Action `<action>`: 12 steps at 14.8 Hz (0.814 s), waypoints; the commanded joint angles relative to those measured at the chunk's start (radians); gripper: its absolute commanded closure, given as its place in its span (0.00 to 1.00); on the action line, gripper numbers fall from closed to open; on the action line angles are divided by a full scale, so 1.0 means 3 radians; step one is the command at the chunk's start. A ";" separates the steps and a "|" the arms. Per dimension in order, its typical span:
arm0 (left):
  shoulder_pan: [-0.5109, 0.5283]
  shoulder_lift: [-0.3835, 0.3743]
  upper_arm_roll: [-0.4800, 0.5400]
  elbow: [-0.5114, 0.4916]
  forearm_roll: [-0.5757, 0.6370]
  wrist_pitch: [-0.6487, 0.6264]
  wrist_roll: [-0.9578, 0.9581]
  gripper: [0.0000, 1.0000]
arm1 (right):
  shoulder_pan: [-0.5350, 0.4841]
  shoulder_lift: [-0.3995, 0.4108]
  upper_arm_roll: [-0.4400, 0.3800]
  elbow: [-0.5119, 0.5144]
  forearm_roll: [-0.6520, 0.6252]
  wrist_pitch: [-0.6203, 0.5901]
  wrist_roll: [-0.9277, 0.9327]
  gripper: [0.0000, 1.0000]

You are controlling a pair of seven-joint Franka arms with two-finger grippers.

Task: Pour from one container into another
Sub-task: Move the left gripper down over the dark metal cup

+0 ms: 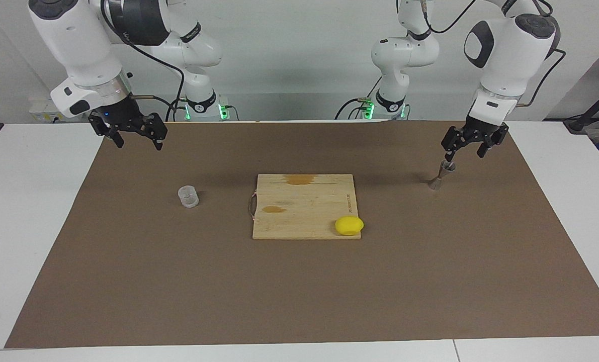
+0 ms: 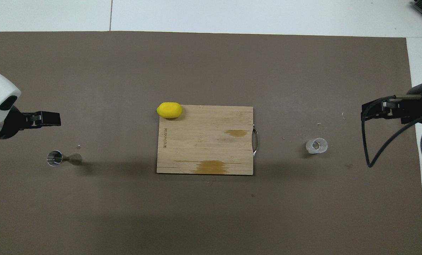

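The clear cup [image 1: 188, 196] stands upright on the brown mat [image 1: 299, 291], a small see-through cylinder with ribbed sides, toward the right arm's end of the table. Taking the wooden cutting board [image 1: 304, 206] as the clock's centre in the facing view, the cup sits at about nine o'clock, with bare mat all round it. A few pale crumbs [image 2: 319, 124] lie scattered on the mat near it in the overhead view.

The metal jigger [image 1: 441, 175] is at roughly three o'clock from the board, well apart, toward the left arm's end. It is silver-grey, hourglass-shaped with a narrow waist, and stands upright with its open mouth up.

The left gripper [image 1: 466, 151] hangs over the mat beside the jigger, its jaws apart and holding nothing. In the facing view one fingertip seems to lie just above the jigger's rim; the overhead view shows the gripper [image 2: 56, 118] off to one side of the jigger [image 2: 63, 158], at about twelve o'clock from it, not touching.

The right gripper [image 1: 138, 143] waits over the mat's edge at about eleven o'clock from the cup, jaws apart and empty.

The board is a flat pale rectangle with two darker stains and a thin metal handle [image 1: 252, 205] on the edge facing the cup. A smooth yellow lemon [image 1: 349, 225] rests on its corner at about five o'clock, overhanging the edge. The mat spreads wide and bare from the board toward six o'clock.
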 commanded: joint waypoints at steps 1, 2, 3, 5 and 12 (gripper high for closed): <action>-0.0037 -0.0112 0.0014 -0.0058 0.0061 -0.0228 0.0017 0.00 | -0.0032 -0.0042 0.0032 -0.0042 -0.0030 0.0011 0.0078 0.00; -0.0042 -0.0112 -0.0001 -0.0048 0.0061 -0.0315 0.0037 0.00 | -0.0032 -0.0042 0.0032 -0.0042 -0.0030 0.0011 0.0078 0.00; -0.0042 -0.0107 -0.0001 -0.0037 0.0056 -0.0285 0.0063 0.00 | -0.0032 -0.0042 0.0032 -0.0042 -0.0030 0.0011 0.0078 0.00; -0.0052 -0.0112 -0.0007 -0.0058 0.0056 -0.0249 0.0048 0.00 | -0.0032 -0.0042 0.0032 -0.0042 -0.0030 0.0016 0.0078 0.00; -0.0088 -0.0138 0.0004 -0.0093 -0.0061 -0.0203 0.0385 0.00 | -0.0032 -0.0042 0.0032 -0.0042 -0.0030 0.0016 0.0078 0.00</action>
